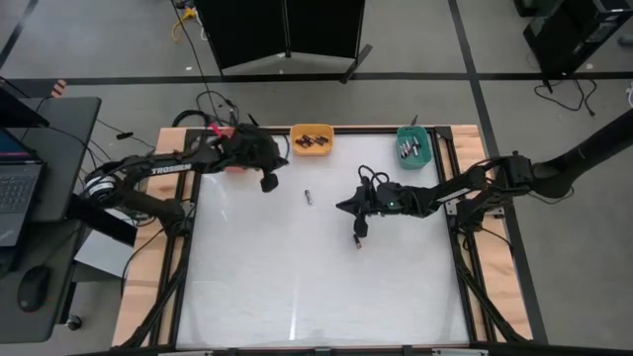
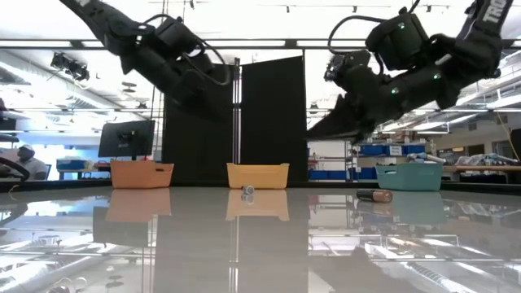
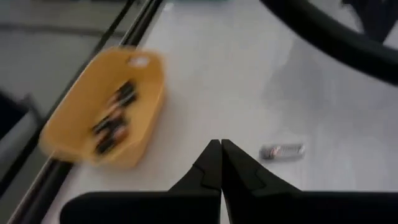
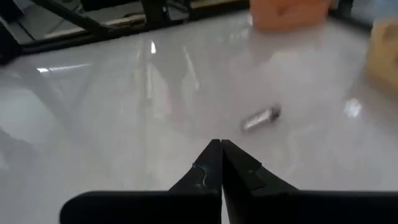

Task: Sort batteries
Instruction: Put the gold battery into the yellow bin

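One silvery battery (image 1: 308,197) lies on its side on the white table between my two grippers; it also shows in the left wrist view (image 3: 281,151) and the right wrist view (image 4: 261,117). A dark battery (image 2: 374,195) lies nearer the right arm. My left gripper (image 1: 269,185) hangs shut above the table near the yellow bin (image 1: 312,139), which holds several batteries (image 3: 112,121). My right gripper (image 1: 340,208) is shut too, pointing toward the silvery battery from the table's right. Neither holds anything.
A teal bin (image 1: 413,145) with batteries stands at the far right, and an orange bin (image 2: 142,173) at the far left, mostly under the left arm in the high view. A black cable (image 1: 362,225) dangles from the right arm. Bare table spreads toward the near edge.
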Available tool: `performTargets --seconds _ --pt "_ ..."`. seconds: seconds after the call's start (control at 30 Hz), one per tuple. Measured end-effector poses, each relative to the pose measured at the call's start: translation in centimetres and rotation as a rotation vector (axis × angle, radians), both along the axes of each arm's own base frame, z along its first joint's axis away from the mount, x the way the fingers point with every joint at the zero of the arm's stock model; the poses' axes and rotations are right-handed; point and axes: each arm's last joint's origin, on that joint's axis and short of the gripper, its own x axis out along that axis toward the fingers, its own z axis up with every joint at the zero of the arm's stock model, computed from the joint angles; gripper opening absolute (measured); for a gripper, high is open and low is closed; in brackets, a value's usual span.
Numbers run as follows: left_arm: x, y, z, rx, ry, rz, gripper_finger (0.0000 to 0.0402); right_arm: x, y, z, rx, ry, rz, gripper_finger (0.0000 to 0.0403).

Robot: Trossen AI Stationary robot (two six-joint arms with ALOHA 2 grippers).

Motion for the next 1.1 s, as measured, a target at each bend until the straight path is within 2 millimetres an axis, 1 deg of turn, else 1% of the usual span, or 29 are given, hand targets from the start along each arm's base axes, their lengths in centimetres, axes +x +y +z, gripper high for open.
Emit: performTargets --seconds 0.1,0.17,0.27,0.37,0.53,0.67,0.83,0.97,1.03,1.1 --pt "1.3 -0.6 -1.4 0.023 -0.083 -0.07 0.0006 -0.8 0.6 0.1 0.152 0.077 -0.043 0.0009" --pt "2.0 -1.1 -2.2 0.037 -0.149 -0.127 0.0006 -1.3 1.4 0.2 0.224 0.12 -0.078 0.0009" --pt "2.7 -1.9 -2.7 0.076 -0.242 -0.178 0.0006 -1.8 2.4 0.4 0.312 0.197 -0.101 0.0009" --pt "3.0 -2.3 -2.8 0.101 -0.288 -0.196 0.0006 -1.7 3.3 1.0 0.373 0.316 -0.138 0.0009" --pt "3.1 -2.4 -2.6 0.119 -0.317 -0.2 0.0006 -0.7 4.4 2.5 0.442 0.525 -0.226 0.0016" --pt "3.2 -2.1 -3.0 0.173 -0.282 -0.131 0.0006 0.6 4.9 3.5 0.518 0.628 -0.303 0.0033" --pt "3.9 -1.5 -5.1 0.199 -0.209 -0.078 0.0006 2.4 5.4 3.5 0.594 0.741 -0.336 0.0055" --pt "4.5 -1.2 -6.8 0.191 -0.191 -0.076 0.0006 3.8 5.8 3.1 0.65 0.789 -0.298 0.0084" --pt "4.6 -1.0 -7.2 0.197 -0.192 -0.066 0.0006 4.3 5.9 2.9 0.67 0.809 -0.285 0.0101" --pt "4.6 -0.8 -7.3 0.205 -0.198 -0.05 0.0006 4.6 5.9 2.7 0.669 0.846 -0.309 0.0117"
